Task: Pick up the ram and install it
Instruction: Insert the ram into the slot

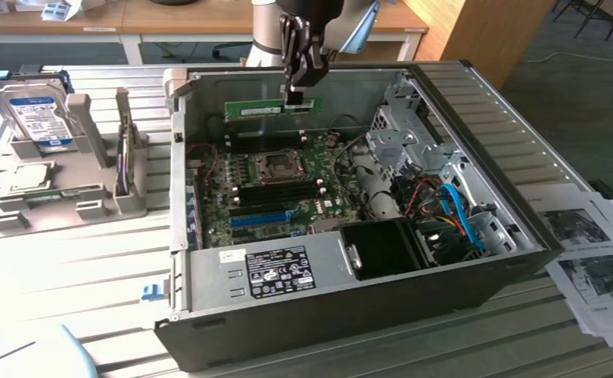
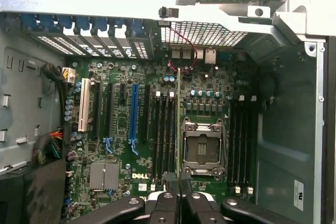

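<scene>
Green circuit board, seen edge-on from the wrist: the ram point(image 2: 179, 124) is pinched by its upper edge between jaws closed almost fully on it. It is held hanging lengthwise inside the open computer case point(image 1: 338, 315), judged to be clear above the motherboard point(image 2: 119, 148). The carry-and-align step is judged to be in hand; nothing is seated yet.

The stick is seen running parallel to the black memory slots point(image 2: 164, 129) beside the CPU socket point(image 2: 202, 148); whether it is centred over one cannot be told. Seating is judged to call for the lower edge to be squared over a slot and pressed straight down, with no tilt.

The case is laid on a pale slatted worktop point(image 1: 76, 260). A hard drive point(image 1: 35, 114) is stood in a grey rack at the exterior view's left, and printed sheets point(image 1: 596, 260) are spread at its right. Wooden desks and grey-blue carpet are seen behind
</scene>
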`<state>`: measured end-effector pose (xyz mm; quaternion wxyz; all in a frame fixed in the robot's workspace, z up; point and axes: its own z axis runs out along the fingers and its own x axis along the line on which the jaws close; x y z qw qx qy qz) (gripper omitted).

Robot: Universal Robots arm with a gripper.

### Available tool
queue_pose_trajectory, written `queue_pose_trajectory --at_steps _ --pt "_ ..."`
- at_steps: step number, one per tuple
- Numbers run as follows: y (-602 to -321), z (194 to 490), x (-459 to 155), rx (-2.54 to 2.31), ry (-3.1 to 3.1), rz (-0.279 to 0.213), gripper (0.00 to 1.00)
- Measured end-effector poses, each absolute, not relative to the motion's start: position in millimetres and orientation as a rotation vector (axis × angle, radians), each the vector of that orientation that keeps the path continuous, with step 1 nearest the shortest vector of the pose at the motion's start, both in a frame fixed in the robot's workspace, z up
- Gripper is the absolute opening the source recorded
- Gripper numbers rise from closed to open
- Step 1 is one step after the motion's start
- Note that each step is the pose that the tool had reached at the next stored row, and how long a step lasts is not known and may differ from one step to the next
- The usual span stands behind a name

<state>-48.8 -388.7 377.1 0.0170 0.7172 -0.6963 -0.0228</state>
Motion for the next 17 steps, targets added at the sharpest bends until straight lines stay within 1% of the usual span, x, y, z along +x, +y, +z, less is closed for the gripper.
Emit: queue_pose_trajectory --at_steps 17 --pt "-388.7 366.2 -48.8 2.229 -2.164 -0.07 0.11"
